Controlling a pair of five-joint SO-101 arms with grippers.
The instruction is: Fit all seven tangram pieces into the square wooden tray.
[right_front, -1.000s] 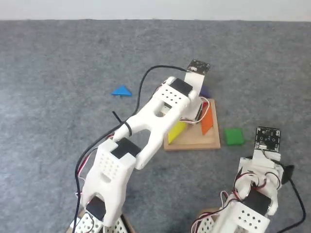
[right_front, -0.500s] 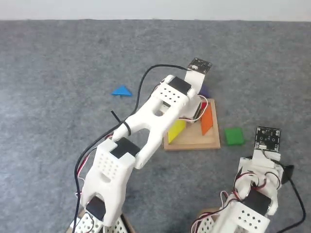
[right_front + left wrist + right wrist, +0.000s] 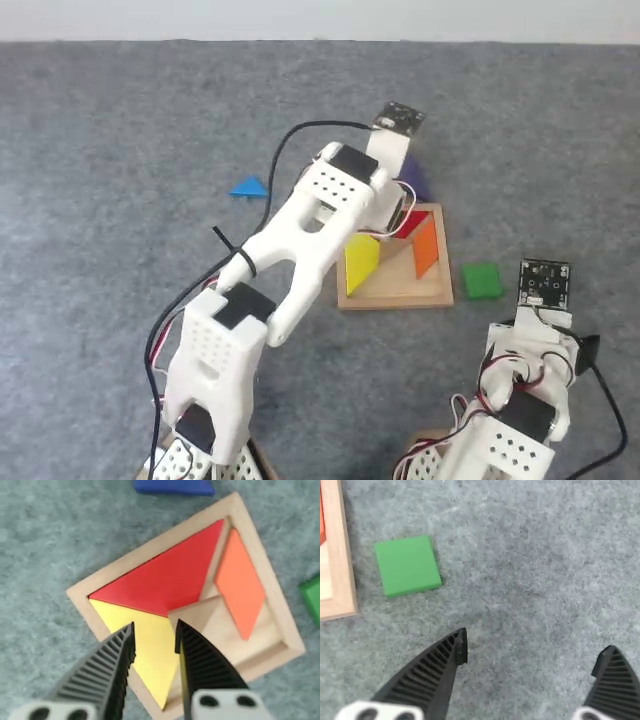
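Risen off the yellow triangle it apparently just seated in the wooden tray, the left gripper hangs narrowly parted, empty; the right gripper waits spread wide.

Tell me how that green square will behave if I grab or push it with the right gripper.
The green square looks like a flat, rigid slab, so it probably won't bend or roll. It lies low on the fuzzy grey mat, so pinching its edges may be fiddly. Pushed, it would likely slide with some drag rather than tip.
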